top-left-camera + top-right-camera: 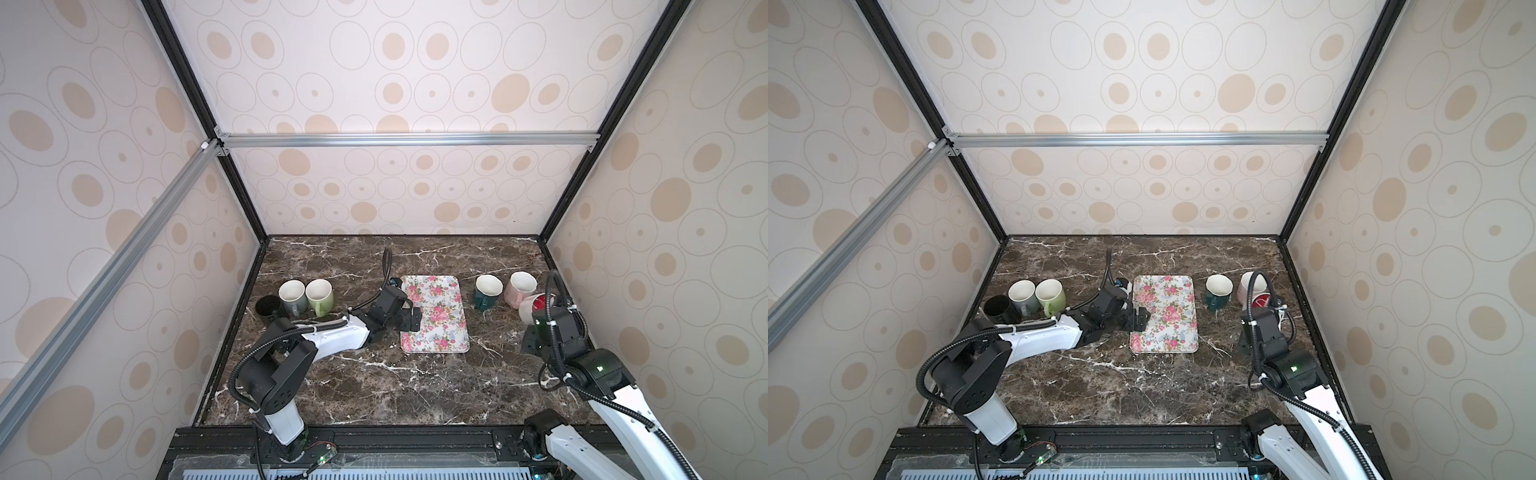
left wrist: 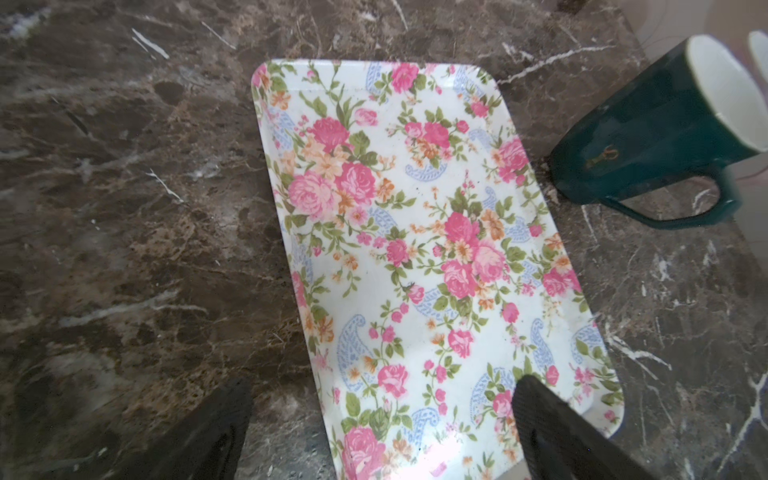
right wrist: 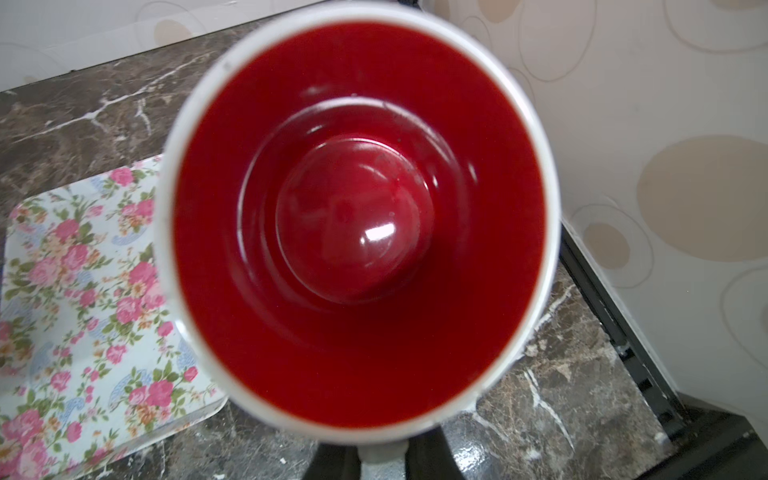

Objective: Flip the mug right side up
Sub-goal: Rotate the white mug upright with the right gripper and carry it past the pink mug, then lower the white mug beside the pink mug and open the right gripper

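1. Between the shut fingers of the right claw sits the handle of the white ceramic mug with glossy red inside, held tilted above the dark marble tabletop, mouth facing the wrist.
2. Step in hand, I judge: mid-turn.
3. Next: roll the mouth upward, set the base flat just ahead of the claw, then release.
4. Meanwhile the left claw gapes empty over the rim of the floral rectangular tray.

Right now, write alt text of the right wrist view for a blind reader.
A mug with a white rim and red inside fills the view, mouth toward the camera, handle clamped in the right gripper. Behind it are a floral tray on the marble table and a patterned wall.
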You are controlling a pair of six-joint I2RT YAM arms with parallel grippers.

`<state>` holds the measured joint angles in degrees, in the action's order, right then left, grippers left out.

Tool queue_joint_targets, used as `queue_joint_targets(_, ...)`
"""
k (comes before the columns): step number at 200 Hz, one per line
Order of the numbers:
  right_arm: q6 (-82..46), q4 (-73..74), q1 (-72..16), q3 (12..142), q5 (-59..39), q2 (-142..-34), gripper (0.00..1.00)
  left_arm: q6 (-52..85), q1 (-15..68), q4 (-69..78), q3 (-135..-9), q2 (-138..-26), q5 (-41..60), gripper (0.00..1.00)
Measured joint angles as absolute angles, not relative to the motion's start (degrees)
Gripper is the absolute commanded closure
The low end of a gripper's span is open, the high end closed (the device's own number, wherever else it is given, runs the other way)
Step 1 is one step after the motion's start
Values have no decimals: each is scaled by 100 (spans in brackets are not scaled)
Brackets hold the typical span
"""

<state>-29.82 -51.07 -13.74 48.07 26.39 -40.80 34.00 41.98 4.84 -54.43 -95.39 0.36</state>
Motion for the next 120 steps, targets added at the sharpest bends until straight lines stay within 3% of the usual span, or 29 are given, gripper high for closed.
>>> queue_joint_targets(31,-2770,-4838,-600,4779,2318,-4379,100,3341,4198,532,-5435,-9310,104,1)
queue_joint_targets(120,-2635,-3785,521,4657,1903,-5752,100,3205,4198,548,-5290,-9015,217,2)
